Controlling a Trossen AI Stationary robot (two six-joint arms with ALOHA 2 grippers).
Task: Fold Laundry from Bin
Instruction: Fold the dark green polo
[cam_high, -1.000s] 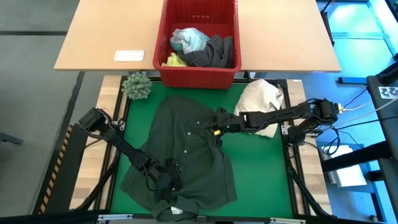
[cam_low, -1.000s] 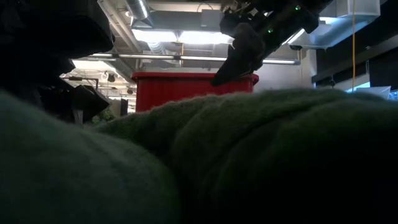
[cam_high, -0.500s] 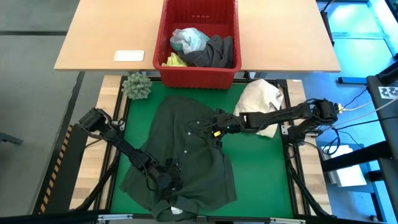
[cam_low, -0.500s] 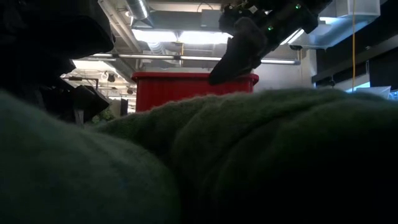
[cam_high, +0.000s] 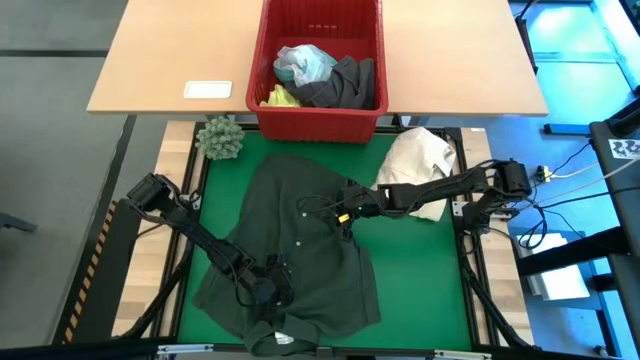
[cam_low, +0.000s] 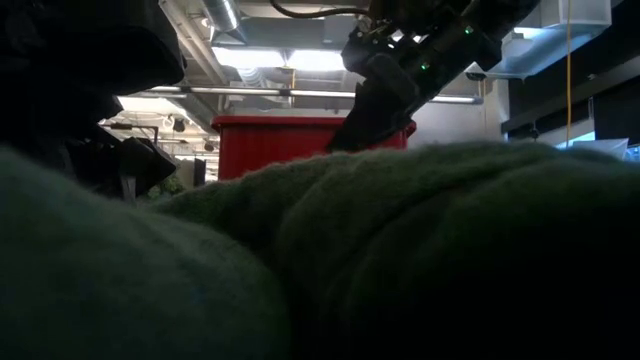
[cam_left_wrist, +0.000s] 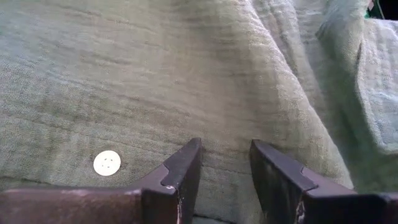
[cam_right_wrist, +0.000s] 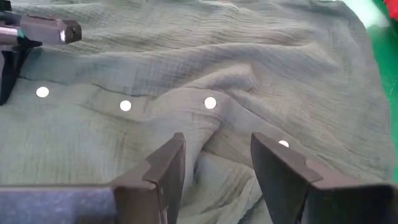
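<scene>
A dark green shirt (cam_high: 295, 250) lies spread, still unfolded, on the green mat (cam_high: 420, 270) of the bench, its white buttons (cam_right_wrist: 210, 102) running down the placket. The right claw (cam_high: 335, 212) hovers low over the shirt's middle, its fingers (cam_right_wrist: 163, 167) standing apart with a raised wrinkle of cloth between and just ahead of them, nothing gripped. The left claw (cam_high: 262, 291) rests on the upper part of the same shirt, near the collar, its fingers (cam_left_wrist: 181, 172) set apart with fabric between them; whether they pinch that cloth cannot be told. Behind the mat, the red bin (cam_high: 268, 65) holds the remaining laundry: grey (cam_high: 340, 85), turquoise (cam_high: 303, 62) and yellow (cam_high: 280, 97) garments heaped together. The step in hand appears to be flattening and arranging the shirt before the first fold. The next move likely calls for the right claw to settle on a clean edge or fold of fabric and draw it smooth.
</scene>
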